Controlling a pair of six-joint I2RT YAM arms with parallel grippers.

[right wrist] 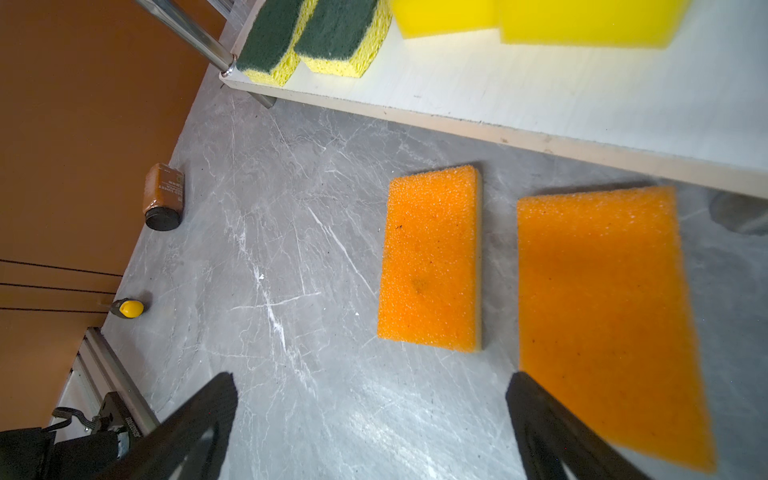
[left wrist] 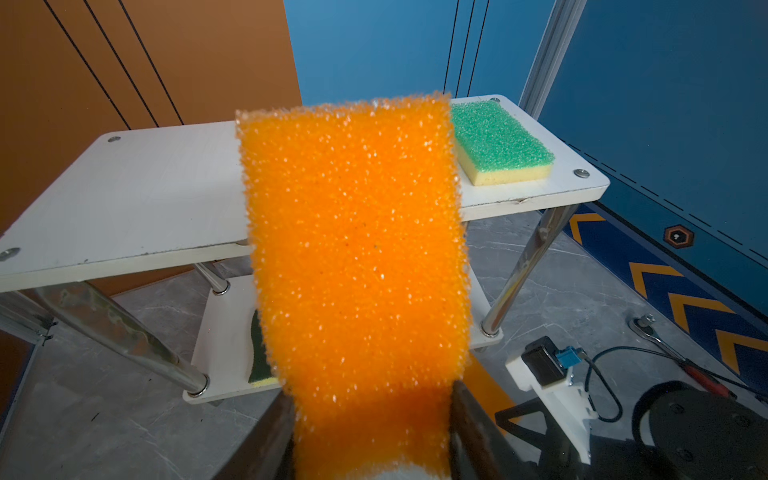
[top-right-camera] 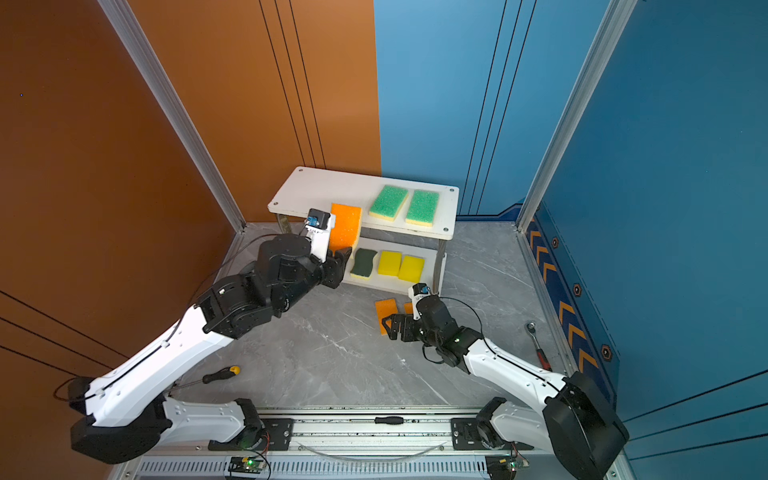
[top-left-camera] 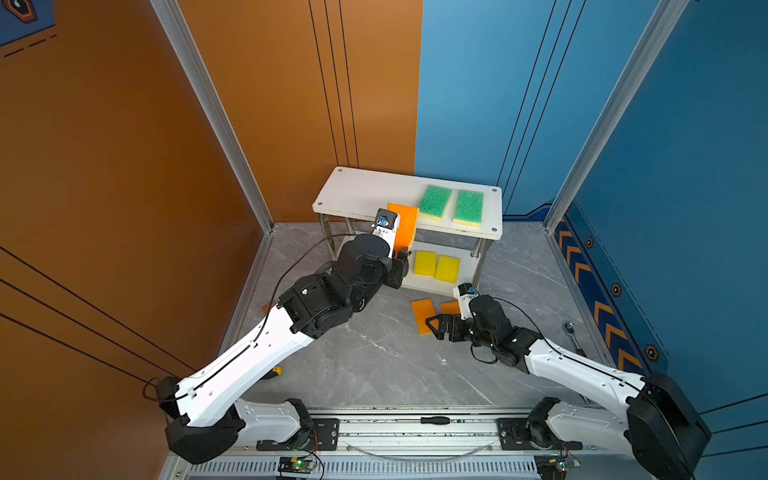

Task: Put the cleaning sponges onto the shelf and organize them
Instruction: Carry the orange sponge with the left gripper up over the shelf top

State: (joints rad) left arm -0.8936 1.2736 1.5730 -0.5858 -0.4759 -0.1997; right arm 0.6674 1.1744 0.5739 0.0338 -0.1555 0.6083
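- Clamping one orange-topped sponge [left wrist: 357, 257] by its near end, the left gripper [top-right-camera: 341, 254] is holding it tilted, with the orange face turned toward the wrist camera.
- The far end of that sponge is reaching over the front edge of the upper board of the shelf [top-left-camera: 361, 191], just left of the light-green sponges [top-left-camera: 435, 201] [top-left-camera: 468, 208]. Whether it is touching the board cannot be told.
- The light-green sponges are lying side by side on the right half of the upper board.
- Two dark-green sponges [right wrist: 270, 37] [right wrist: 340, 33] are sitting at the left end of the lower board, and two plain yellow sponges [top-left-camera: 425, 262] [top-left-camera: 447, 269] are sitting to their right.
- The right gripper [right wrist: 370, 399] is hanging low over the grey marbled tabletop [top-left-camera: 374, 353] in front of the shelf, its jaws spread wide and gripping nothing.
- Two floor sponges [right wrist: 432, 257] [right wrist: 602, 299], both orange-topped, are lying flat just before the lower board, near each other but apart. In the right wrist view one finger is overlapping a corner of the nearer one.
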